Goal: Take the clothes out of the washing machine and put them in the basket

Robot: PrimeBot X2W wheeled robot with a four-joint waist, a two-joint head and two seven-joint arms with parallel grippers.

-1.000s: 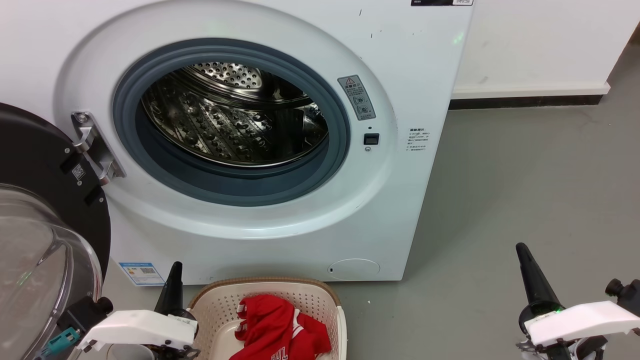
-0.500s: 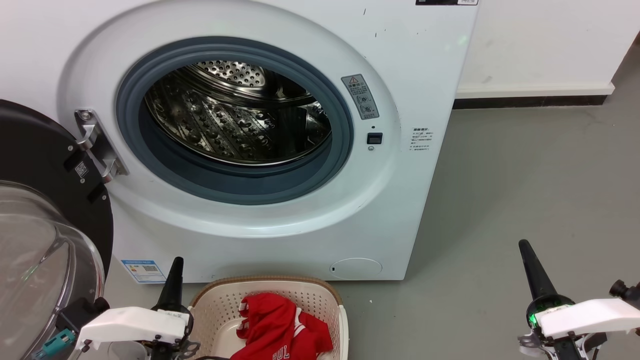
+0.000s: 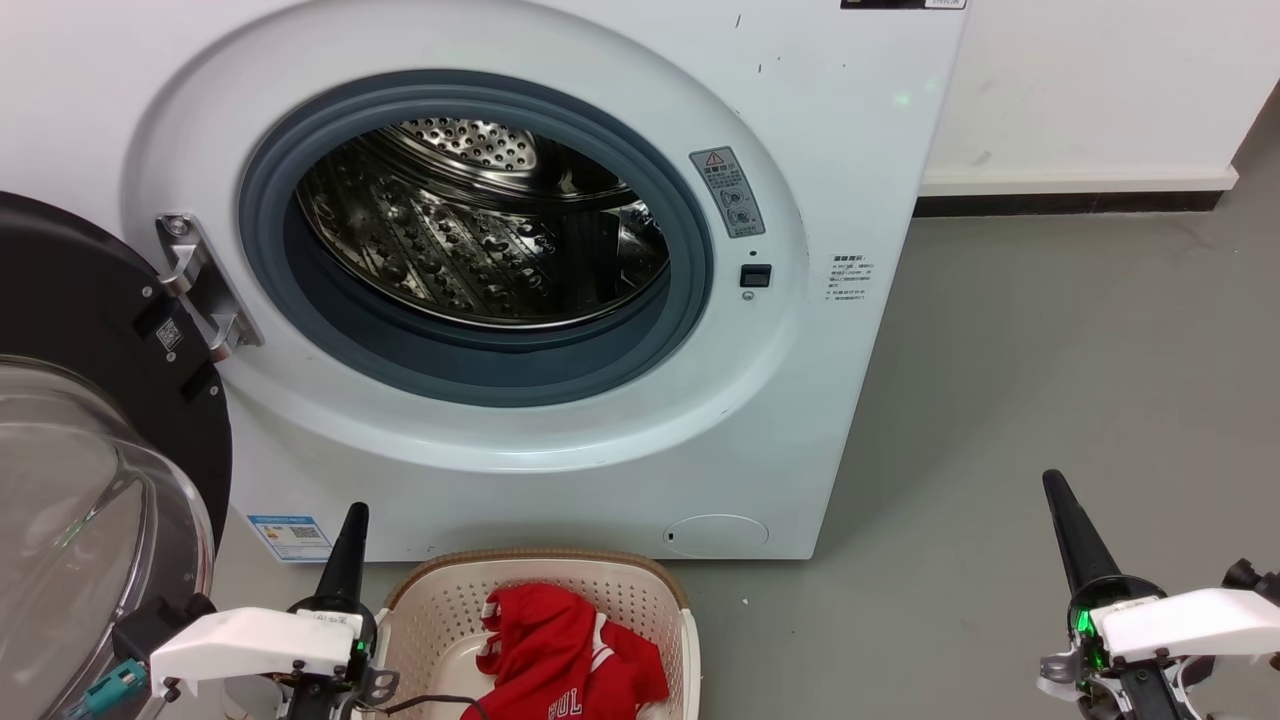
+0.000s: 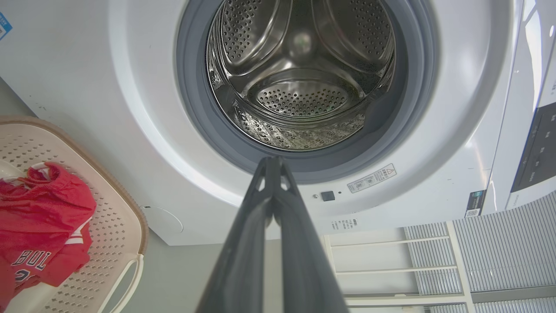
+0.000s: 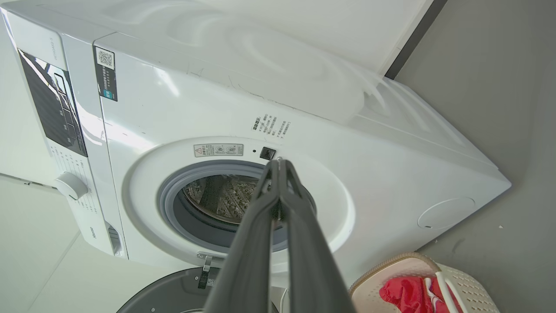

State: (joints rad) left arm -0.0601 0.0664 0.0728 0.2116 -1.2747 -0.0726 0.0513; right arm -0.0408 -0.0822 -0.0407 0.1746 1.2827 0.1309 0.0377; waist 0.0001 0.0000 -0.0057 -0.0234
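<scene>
So the bright red soft garment with white trim and lettering point(image 3: 565, 650) is lying crumpled in the cream-white perforated plastic basket with the brown rim point(image 3: 540, 556). The basket sits on the grey floor point(image 3: 1050, 350), right up against the bottom front edge of the big white front-loading washing machine point(image 3: 830, 150). The washer's round black-rimmed glass door point(image 3: 70, 300) hangs open on the left, with the shiny perforated steel drum point(image 3: 480, 240) in plain sight. The left claw point(image 3: 352, 520) hovers just beside the basket's left rim. The right claw point(image 3: 1058, 495) is well off to the right over the floor. Both have their fingertips pressed together and point at the washer.
</scene>
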